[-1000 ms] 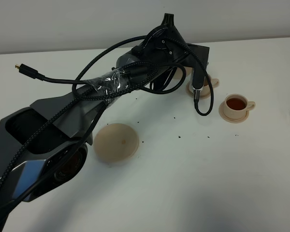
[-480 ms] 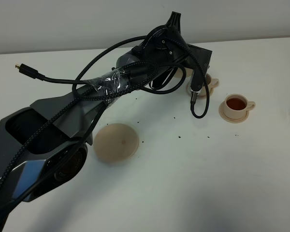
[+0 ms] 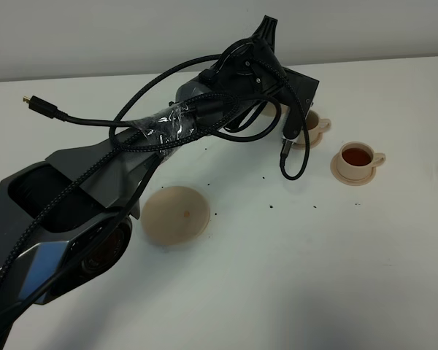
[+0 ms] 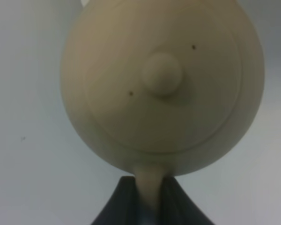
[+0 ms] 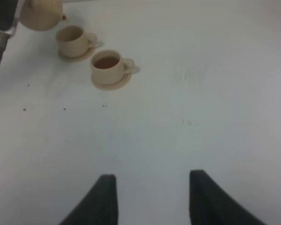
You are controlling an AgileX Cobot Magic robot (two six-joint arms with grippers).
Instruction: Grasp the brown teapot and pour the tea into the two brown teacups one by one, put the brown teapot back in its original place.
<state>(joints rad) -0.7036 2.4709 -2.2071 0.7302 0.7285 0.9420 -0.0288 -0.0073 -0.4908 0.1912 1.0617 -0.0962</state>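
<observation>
- Since a second ago my cable (image 3: 285,149) swings left, baring the far teacup (image 3: 312,125).
- Bare saucer (image 3: 177,214) awaits the pot's return.
- My left tool (image 4: 149,190) clamps the brown teapot (image 4: 161,84) by its handle beside that cup, ready to pour; the near teacup (image 3: 357,157) holds tea.
- My right tool (image 5: 152,197) gapes wide, idle.

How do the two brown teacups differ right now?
The empty teacup, next to the teapot, shows a bare inside; the filled teacup holds dark tea. In the high view a hanging cable overlaps the empty teacup, while the filled teacup stands clear. Both are pale tan, upright, on matching saucers.
</observation>
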